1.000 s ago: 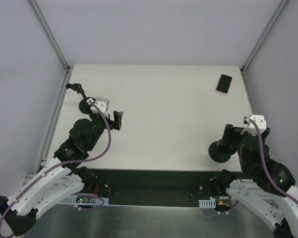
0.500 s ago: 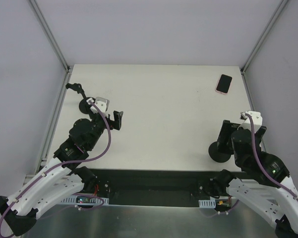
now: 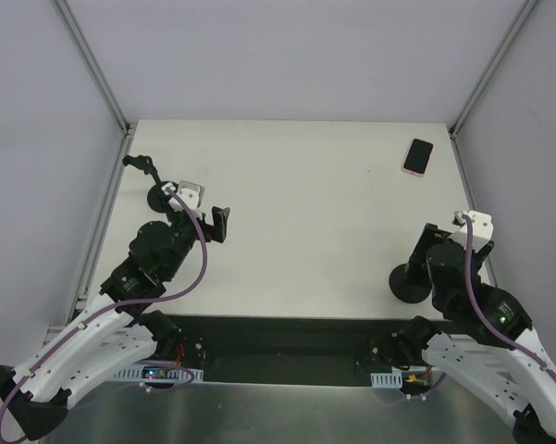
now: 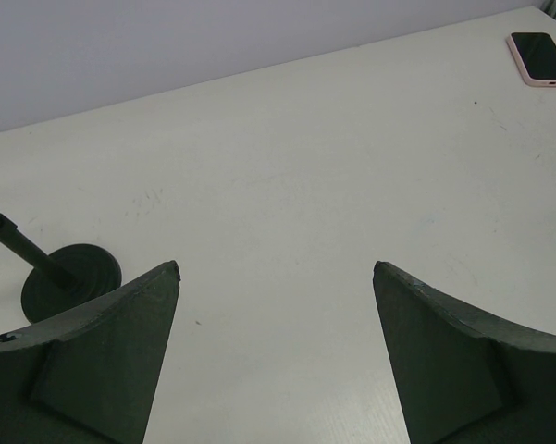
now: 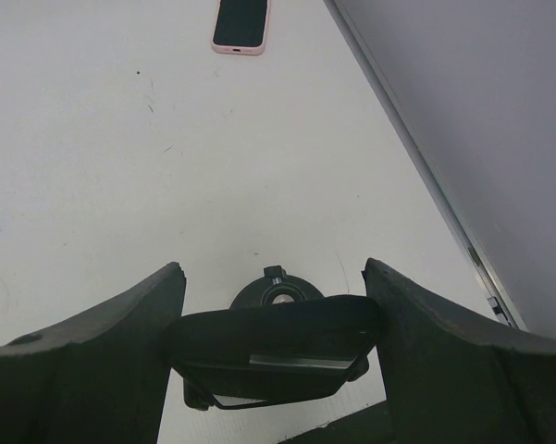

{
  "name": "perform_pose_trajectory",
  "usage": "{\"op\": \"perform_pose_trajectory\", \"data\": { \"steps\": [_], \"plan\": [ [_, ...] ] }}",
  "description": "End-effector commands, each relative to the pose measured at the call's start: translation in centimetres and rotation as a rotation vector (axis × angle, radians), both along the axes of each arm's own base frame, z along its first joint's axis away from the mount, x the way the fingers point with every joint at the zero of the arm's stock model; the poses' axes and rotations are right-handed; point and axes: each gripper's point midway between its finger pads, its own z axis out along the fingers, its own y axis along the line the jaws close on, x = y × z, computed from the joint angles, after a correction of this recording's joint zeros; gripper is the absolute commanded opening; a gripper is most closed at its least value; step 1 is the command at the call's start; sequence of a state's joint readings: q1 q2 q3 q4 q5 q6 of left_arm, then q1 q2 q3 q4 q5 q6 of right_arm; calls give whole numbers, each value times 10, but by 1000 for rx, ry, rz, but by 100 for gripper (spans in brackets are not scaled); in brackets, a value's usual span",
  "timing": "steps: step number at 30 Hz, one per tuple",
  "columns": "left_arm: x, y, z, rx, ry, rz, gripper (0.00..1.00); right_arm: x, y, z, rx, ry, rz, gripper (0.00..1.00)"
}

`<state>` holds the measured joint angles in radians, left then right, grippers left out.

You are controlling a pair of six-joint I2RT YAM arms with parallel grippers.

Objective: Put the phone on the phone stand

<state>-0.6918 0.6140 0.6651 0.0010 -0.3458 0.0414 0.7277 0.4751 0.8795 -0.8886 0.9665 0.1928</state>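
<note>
The phone [image 3: 418, 155], black screen in a pink case, lies flat at the table's far right corner; it also shows in the left wrist view [image 4: 540, 58] and the right wrist view [image 5: 240, 24]. A black phone stand [image 3: 410, 283] with a round base stands near the right front edge. My right gripper [image 3: 432, 242] has closed on it, and in the right wrist view [image 5: 273, 268] the stand's cradle plate [image 5: 273, 347] lies between the fingers. My left gripper [image 3: 220, 222] is open and empty over bare table [image 4: 276, 266].
A second black stand with a round base [image 3: 157, 195] and a thin jointed arm stands at the left edge, seen low left in the left wrist view [image 4: 71, 277]. Grey walls with metal corner rails [image 3: 472, 102] enclose the white table.
My right arm has shifted and turned a little over the right stand. The stand's base, the phone and my left arm have stayed put.
</note>
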Motion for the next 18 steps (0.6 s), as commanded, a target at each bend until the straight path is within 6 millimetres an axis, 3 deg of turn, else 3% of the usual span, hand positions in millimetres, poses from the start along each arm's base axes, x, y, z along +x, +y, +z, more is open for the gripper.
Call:
{"op": "perform_pose_trajectory", "data": {
  "steps": [1, 5, 7, 11, 18],
  "plan": [
    [1, -1, 20, -40, -31, -5, 84, 2, 3, -3, -27, -9, 49, 37],
    [1, -2, 20, -40, -28, -6, 84, 6, 16, 3, -60, -47, 179, 0],
    [2, -2, 19, -38, -26, -6, 84, 5, 31, 7, -51, -66, 292, 0],
    [1, -3, 19, -37, -25, -11, 84, 7, 40, 7, -57, -60, 346, 0],
    [0, 0, 22, -43, -35, -6, 84, 7, 38, 2, -55, -30, 322, 0]
  ]
}}
